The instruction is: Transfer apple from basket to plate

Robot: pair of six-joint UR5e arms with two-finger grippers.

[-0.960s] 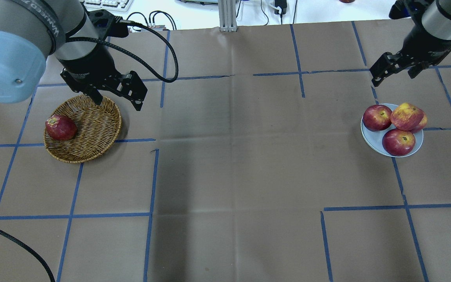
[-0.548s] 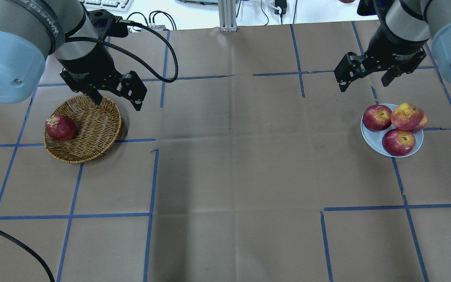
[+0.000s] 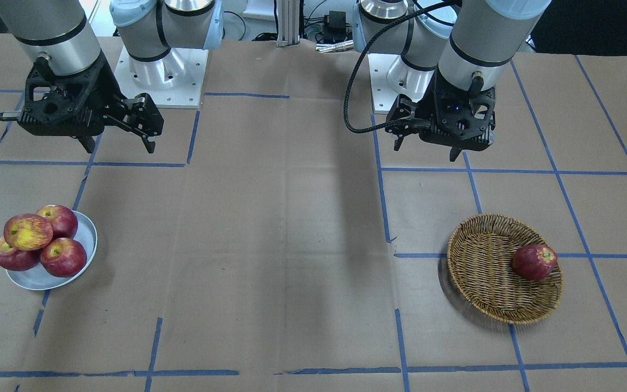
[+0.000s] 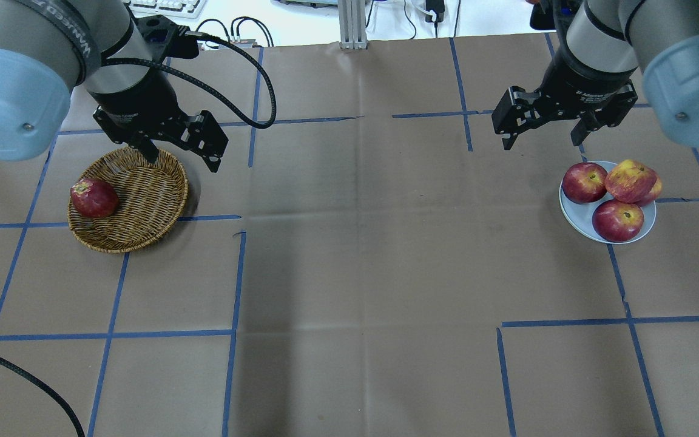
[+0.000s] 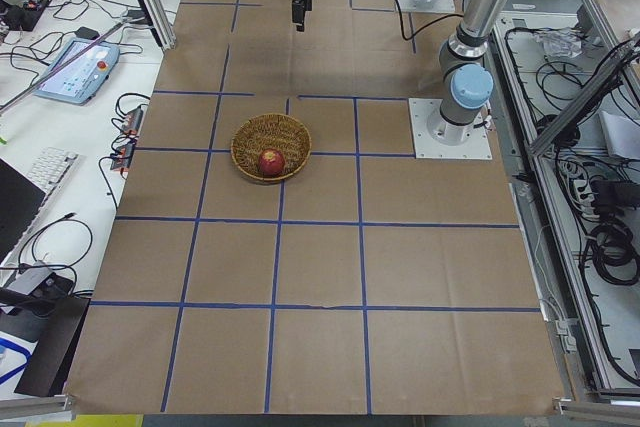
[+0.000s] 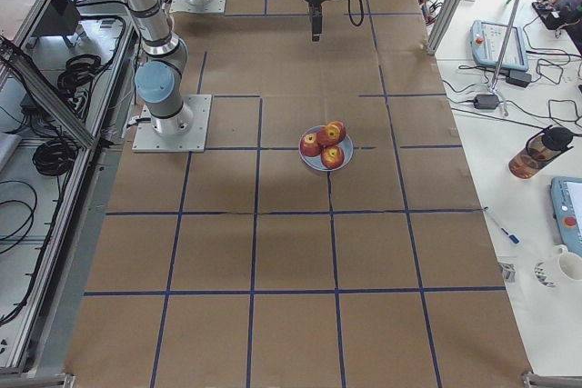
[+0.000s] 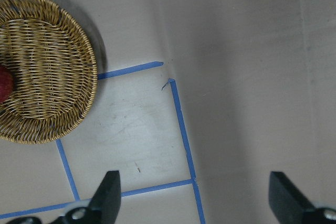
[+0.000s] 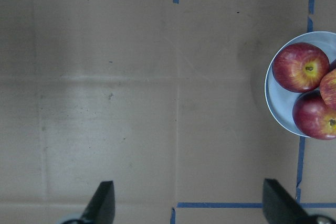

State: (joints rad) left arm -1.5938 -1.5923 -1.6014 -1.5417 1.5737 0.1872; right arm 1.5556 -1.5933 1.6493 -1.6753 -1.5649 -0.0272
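Observation:
The yellow-streaked apple (image 4: 630, 180) lies on the pale blue plate (image 4: 575, 216), stacked on several dark red apples; it also shows in the front-facing view (image 3: 28, 231). The wicker basket (image 4: 149, 194) holds one dark red apple (image 4: 94, 198) at its left side. My left gripper (image 4: 182, 159) hangs open and empty above the basket's far right rim. My right gripper (image 4: 542, 141) is open and empty, above bare table to the far left of the plate. The right wrist view shows the plate (image 8: 275, 103) at its right edge, and the left wrist view shows the basket (image 7: 47, 66).
Brown paper with blue tape lines covers the table (image 4: 361, 243). A metal post (image 4: 352, 24) stands at the far edge. Cables, keyboards and tablets lie on side desks beyond the table ends.
My right gripper has swung left across the far side of the plate, staying open. The left arm, basket, plate and apples have not moved.

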